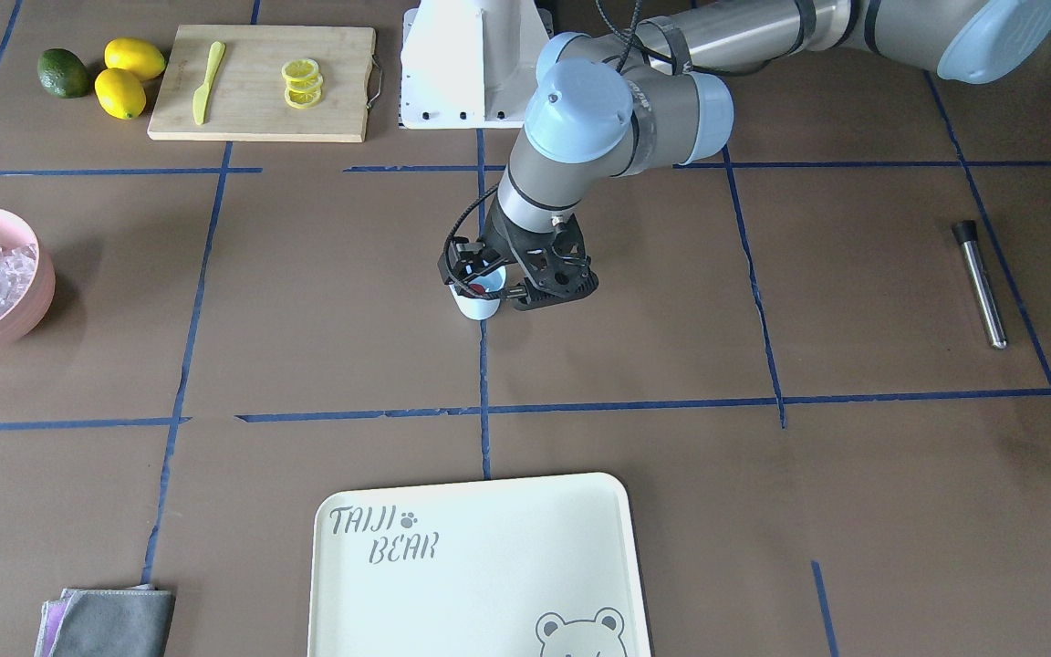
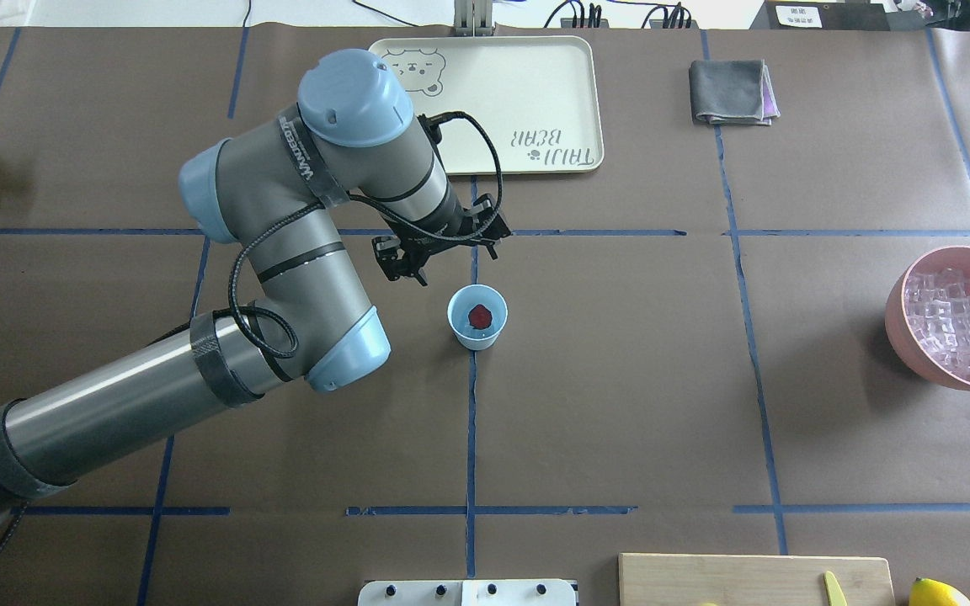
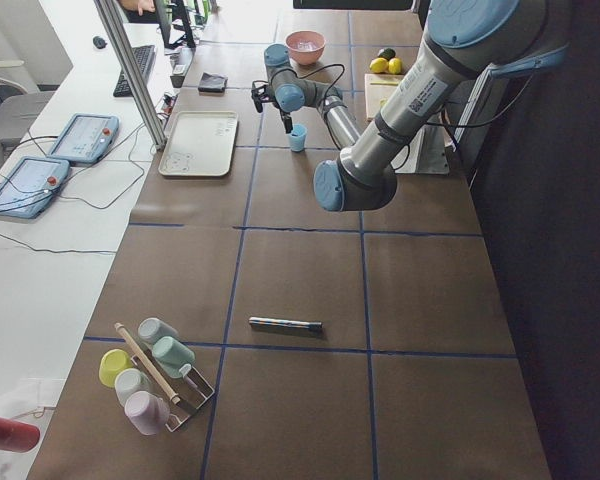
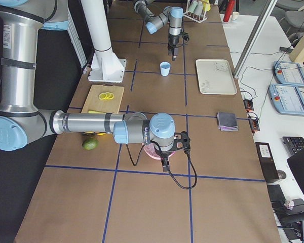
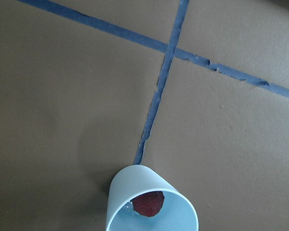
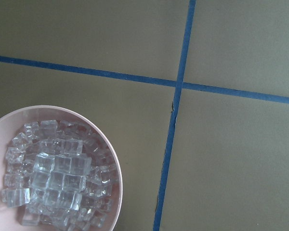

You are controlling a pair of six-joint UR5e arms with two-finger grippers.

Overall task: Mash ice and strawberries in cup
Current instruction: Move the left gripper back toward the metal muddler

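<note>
In the overhead view we see the cup (image 2: pixel 475 338) standing upright at the centre of the frame, on a blue tape line of the brown surface (image 2: pixel 620 379). The single red strawberry (image 2: pixel 479 316) lies inside it. The left claw (image 2: pixel 441 250) hangs just up and left of the cup, raised above it and not touching it. Its fingers are spread apart and it has hold of nothing.

The ice (image 2: pixel 956 324) is heaped in the pink bowl (image 2: pixel 902 337) at the right edge of that frame, well apart from the cup. In the exterior right view the right claw (image 4: pixel 165 163) points down over this bowl in the middle of the frame. Its fingers are apart.
</note>
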